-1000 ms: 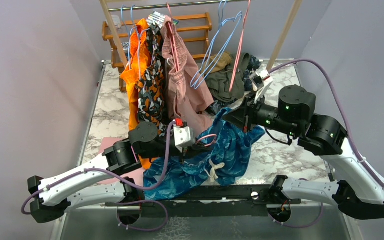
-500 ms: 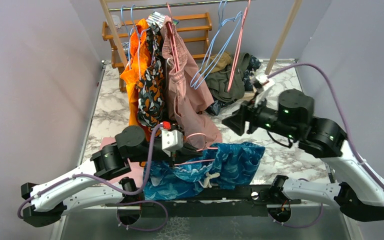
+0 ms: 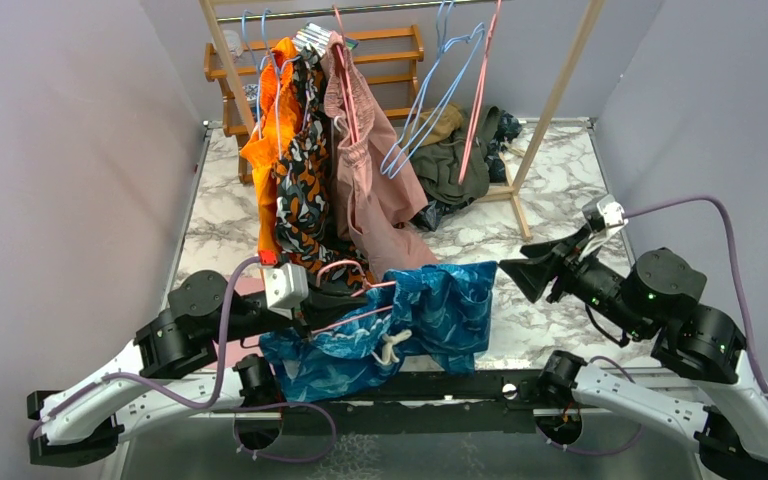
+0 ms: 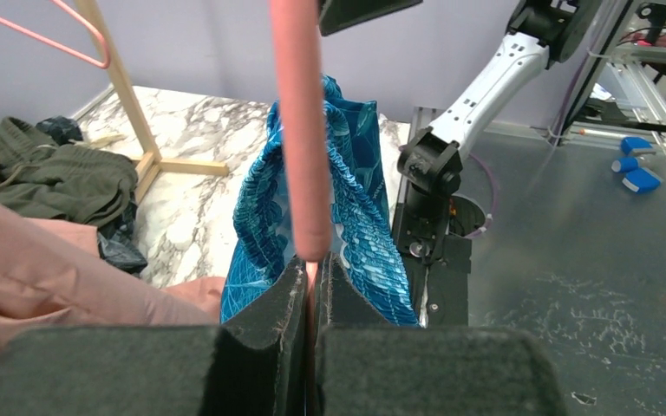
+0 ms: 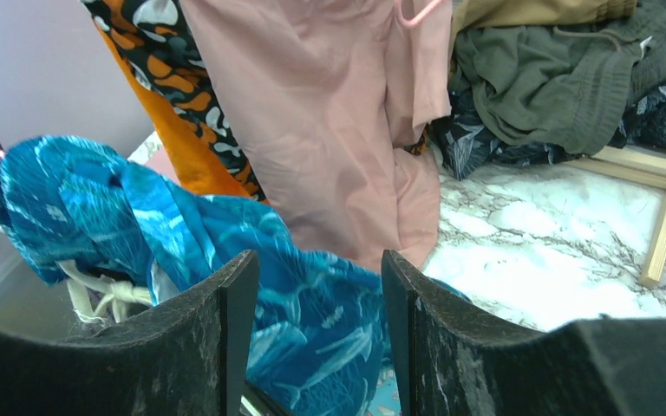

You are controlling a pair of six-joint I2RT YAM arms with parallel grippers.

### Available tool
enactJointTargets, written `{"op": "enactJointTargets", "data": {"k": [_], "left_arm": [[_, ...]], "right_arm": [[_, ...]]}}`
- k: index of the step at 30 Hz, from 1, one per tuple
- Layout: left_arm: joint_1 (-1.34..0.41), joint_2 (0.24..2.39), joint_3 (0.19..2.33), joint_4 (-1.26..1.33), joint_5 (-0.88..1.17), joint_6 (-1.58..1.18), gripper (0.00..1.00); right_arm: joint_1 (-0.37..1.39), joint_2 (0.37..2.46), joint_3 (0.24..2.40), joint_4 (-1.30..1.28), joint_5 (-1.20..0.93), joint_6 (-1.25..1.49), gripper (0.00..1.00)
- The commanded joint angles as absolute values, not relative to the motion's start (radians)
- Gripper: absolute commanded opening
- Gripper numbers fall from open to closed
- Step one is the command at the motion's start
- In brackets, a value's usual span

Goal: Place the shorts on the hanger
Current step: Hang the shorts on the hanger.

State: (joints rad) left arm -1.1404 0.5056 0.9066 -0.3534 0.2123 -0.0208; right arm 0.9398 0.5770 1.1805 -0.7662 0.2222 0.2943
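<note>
Teal shorts (image 3: 415,318) on hanger (image 3: 345,320), at table (image 3: 550,300) edge

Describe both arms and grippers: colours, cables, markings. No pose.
Both arms have white shells and black joints, each trailed by a purple-grey cable. The left arm carries a white camera box with a red tip; the right arm shows green lights. The left gripper and right gripper have dark, rough fingers.

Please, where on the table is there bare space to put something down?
Bare marble lies left of the orange clothes, and on the right, between the rack leg, the clothes pile and the right gripper. The middle is crowded: hanging clothes behind, the shorts in front.
</note>
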Motion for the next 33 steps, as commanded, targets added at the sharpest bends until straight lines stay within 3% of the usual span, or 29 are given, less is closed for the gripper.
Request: {"op": "enactJointTargets", "data": {"k": [1,8,19,23,31,33], "left_arm": [[-1.141,0.476,0.945,-0.354,0.136,-0.021,0.00],[-1.142,0.477,0.961,-0.358,0.121,-0.024,0.00],[-1.142,0.504,0.980,-0.344,0.159,-0.027,0.00],[-1.143,0.514,0.982,-0.344,0.174,-0.032,0.00],[-1.142,0.515,0.985,-0.345,0.202,-0.042,0.00],[-1.142,0.514,0.986,-0.347,0.204,-0.041,0.00]], "right_arm": [[0.943,0.548,1.112,-0.721,0.232,0.282,0.57],[0.943,0.481,1.007,-0.623,0.127,0.263,0.56],[0.943,0.552,0.976,-0.606,0.093,0.257,0.51],[0.943,0.561,0.968,-0.577,0.164,0.278,0.39],[0.943,0.516,0.967,-0.545,0.245,0.277,0.03],[0.943,0.506,0.980,-0.572,0.284,0.279,0.01]]}}
